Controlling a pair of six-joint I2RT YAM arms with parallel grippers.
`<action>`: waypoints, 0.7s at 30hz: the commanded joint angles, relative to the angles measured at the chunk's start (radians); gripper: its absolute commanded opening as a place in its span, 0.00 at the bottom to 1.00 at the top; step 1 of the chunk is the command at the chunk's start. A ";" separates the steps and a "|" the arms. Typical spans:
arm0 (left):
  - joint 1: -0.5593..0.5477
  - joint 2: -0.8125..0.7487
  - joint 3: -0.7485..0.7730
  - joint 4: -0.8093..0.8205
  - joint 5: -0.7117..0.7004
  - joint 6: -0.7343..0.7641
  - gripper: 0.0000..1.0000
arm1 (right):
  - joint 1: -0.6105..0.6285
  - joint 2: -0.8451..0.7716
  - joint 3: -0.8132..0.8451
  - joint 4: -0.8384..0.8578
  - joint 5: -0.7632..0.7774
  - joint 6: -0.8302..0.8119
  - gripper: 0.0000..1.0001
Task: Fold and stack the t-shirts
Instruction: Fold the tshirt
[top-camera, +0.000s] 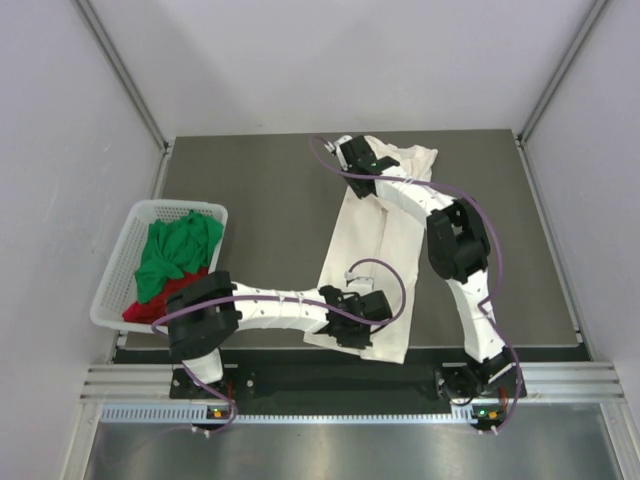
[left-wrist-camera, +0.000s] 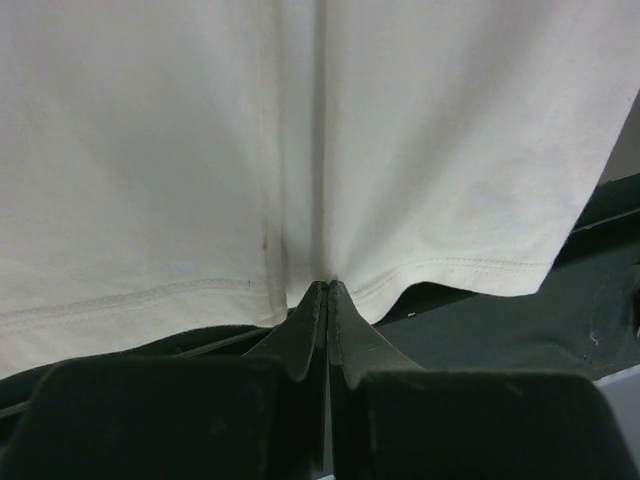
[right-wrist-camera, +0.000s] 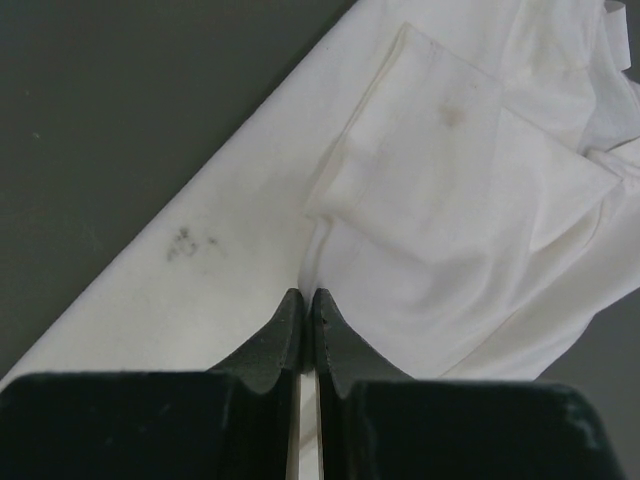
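At the left edge of the table (top-camera: 260, 200), the white mesh basket (top-camera: 113, 262) holds 2 garments: the green t-shirt (top-camera: 175, 250) is bunched on top, and the red t-shirt (top-camera: 150, 305) shows beneath it at the near end. Only the top view shows these.

Right of the basket, the cream-white t-shirt (top-camera: 370, 240) lies lengthwise down the middle of the table, partly folded into a long strip from the far edge to the near edge. The left gripper (top-camera: 352, 318) sits at the strip's near end. From above its jaws are hidden under the wrist. The left wrist view shows them clenched on the stitched hem (left-wrist-camera: 150, 298), where the cloth puckers into the fingertips (left-wrist-camera: 318, 300) and a vertical fold line runs up from that pinch.

At the far end, the right gripper (top-camera: 352, 152) is at the shirt's upper part. Its wrist view shows the 2 fingers pressed together with cloth gathered at their tips, grasping the cream-white fabric beside a folded-in sleeve (right-wrist-camera: 450, 160). That view alone reveals a grey smudge (right-wrist-camera: 190, 243) near the strip's left edge and 1 brownish spot (right-wrist-camera: 455, 115) on the sleeve.
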 joint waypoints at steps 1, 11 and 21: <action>-0.014 0.017 0.035 -0.059 -0.017 -0.021 0.00 | -0.004 -0.013 0.050 0.018 -0.009 0.023 0.01; -0.020 -0.030 0.102 -0.163 -0.099 -0.027 0.22 | -0.074 -0.123 0.014 0.028 -0.145 0.145 0.45; -0.046 -0.006 0.245 -0.033 -0.042 0.135 0.25 | -0.364 -0.169 -0.017 0.084 -0.493 0.420 0.57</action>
